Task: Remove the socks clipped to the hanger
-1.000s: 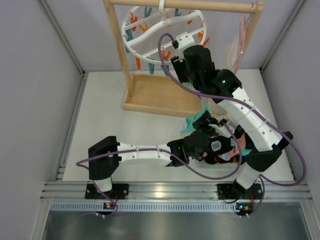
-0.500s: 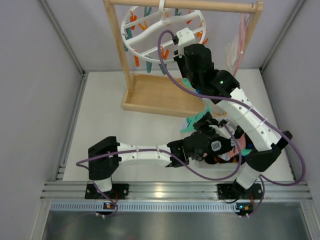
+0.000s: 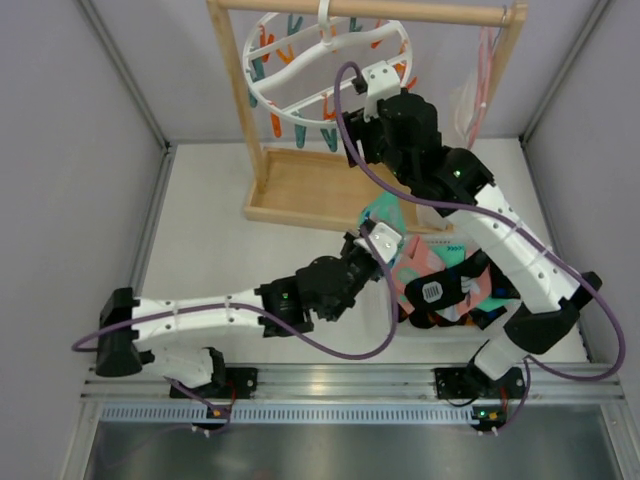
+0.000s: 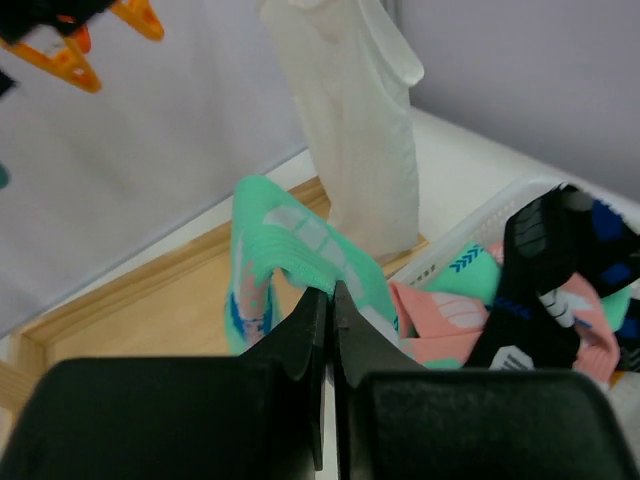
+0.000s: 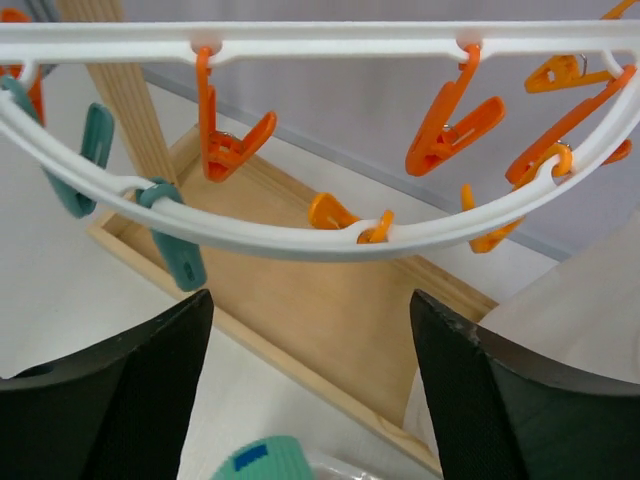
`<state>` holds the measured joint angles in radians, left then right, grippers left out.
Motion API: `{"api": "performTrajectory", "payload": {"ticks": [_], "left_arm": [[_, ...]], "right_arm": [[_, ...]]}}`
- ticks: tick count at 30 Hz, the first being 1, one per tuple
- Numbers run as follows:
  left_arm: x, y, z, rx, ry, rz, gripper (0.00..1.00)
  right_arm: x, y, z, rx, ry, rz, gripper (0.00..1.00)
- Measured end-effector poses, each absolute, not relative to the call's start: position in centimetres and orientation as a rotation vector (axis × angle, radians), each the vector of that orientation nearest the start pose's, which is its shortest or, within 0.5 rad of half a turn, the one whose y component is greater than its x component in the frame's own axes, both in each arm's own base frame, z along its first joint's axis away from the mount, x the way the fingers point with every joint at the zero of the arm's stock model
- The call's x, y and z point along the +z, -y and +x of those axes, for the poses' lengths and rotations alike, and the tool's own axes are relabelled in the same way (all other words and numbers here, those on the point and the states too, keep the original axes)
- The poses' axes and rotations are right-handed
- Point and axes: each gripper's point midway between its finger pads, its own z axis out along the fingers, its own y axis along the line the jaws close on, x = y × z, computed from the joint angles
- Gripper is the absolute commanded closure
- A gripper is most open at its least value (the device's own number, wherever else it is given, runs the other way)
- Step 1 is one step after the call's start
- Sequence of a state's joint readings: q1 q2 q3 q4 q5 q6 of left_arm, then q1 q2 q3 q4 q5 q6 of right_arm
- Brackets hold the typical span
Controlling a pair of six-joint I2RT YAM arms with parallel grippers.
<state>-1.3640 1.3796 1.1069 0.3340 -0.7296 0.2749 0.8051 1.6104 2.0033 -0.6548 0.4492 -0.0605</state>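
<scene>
From above, the round white hanger is hanging by its hook from the top bar of the wooden rack at the far side of the table. The right arm is reaching up to it, and the right gripper is sitting just beside the ring's lower right rim. The left arm is stretching across the table, and the left gripper is lifting a teal-mint sock near the rack's base. A heap of pink, black and teal socks is lying under the right arm, near the table's right side.

From the left wrist, the two fingers are pressing together, pinching a fold of the teal-mint sock, which is drooping to either side of them. To the right, the other socks are resting inside a white basket: a pink one under a black one. A long white garment is hanging behind them.

From the right wrist, the fingers are spread wide with nothing between them. The hanger's ring is curving across the view just ahead of them, not touching them. Orange clothespins and teal clothespins are dangling from it. Below, the rack's wooden base is showing, and an edge of teal sock is peeking in at the bottom.
</scene>
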Motion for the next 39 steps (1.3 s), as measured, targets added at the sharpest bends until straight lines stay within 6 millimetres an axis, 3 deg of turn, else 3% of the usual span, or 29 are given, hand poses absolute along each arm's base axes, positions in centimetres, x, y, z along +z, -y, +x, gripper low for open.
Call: {"api": "performTrajectory", "payload": {"ticks": [2, 5, 10, 16, 22, 29, 34, 39], "left_arm": [[35.4, 37.6, 20.1, -0.416, -1.401, 0.598, 1.00], [36.5, 36.7, 18.9, -0.533, -1.432, 0.559, 1.00], [35.0, 37.5, 17.2, -0.647, -1.516, 0.620, 1.00], [35.1, 40.8, 15.4, -0.778, -1.582, 0.703, 1.00], [34.5, 45.5, 15.0, -0.829, -1.632, 0.764, 1.00], [29.5, 49.8, 16.5, -0.887, -1.745, 0.861, 1.00], [25.5, 51.2, 18.8, -0.909, -1.857, 0.861, 1.00], [23.3, 52.9, 18.8, -1.045, -1.960, 0.858, 1.00]], "right_arm": [[43.1, -26.5, 35.6, 0.161, -1.741, -0.469, 0.01], [43.8, -25.5, 33.5, 0.216, -1.733, -0.482, 0.01], [44.6, -22.0, 29.4, 0.283, -1.710, -0.446, 0.01], [45.8, -15.3, 23.9, 0.309, -1.641, -0.328, 0.01], [46.1, -9.5, 20.3, 0.295, -1.579, -0.190, 0.01], [45.7, -7.1, 19.2, 0.273, -1.560, -0.120, 0.00], [43.5, -7.3, 19.9, 0.223, -1.609, -0.127, 0.01], [41.2, -8.1, 21.1, 0.176, -1.669, -0.132, 0.01]]}}
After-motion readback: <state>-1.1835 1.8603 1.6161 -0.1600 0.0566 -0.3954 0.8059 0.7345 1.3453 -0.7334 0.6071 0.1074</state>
